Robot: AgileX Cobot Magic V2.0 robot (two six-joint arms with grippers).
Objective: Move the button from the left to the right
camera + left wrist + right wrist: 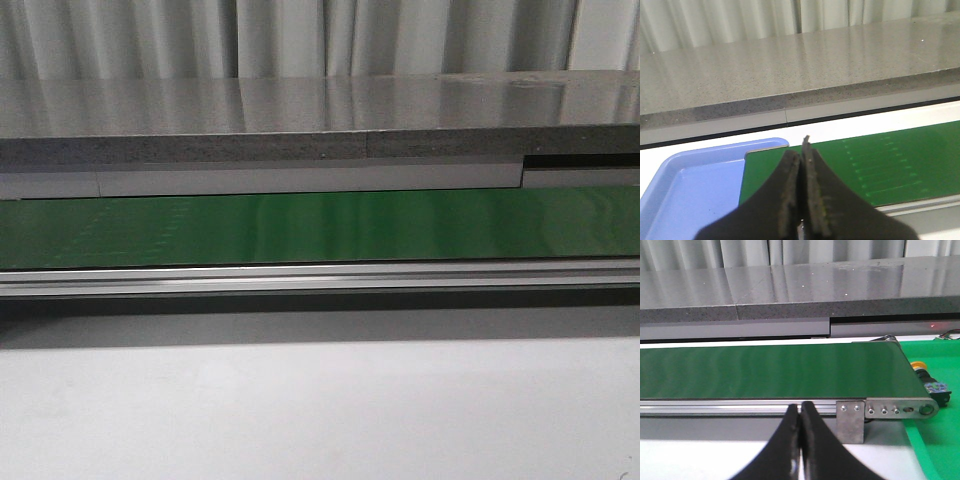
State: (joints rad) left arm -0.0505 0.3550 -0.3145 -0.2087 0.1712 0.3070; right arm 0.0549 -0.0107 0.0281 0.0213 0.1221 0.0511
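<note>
Right arm low, near level w/ belt (320, 228); left arm higher. Left gripper (802, 155) fingers together, empty; right gripper (800, 412) same. Button (927, 377) beyond belt's right end.

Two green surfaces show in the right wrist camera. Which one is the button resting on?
The button rests on the brighter green mat past the conveyor's end bracket, not the darker green belt. The belt is raised on an aluminium frame; the mat lies lower beside it.

The belt (320, 225) looks smooth green rubber with a soft sheen, its rail (320, 278) brushed metal. The speckled stone ledge (300, 115) is glossy; the blue tray (685, 190) smooth plastic.
</note>
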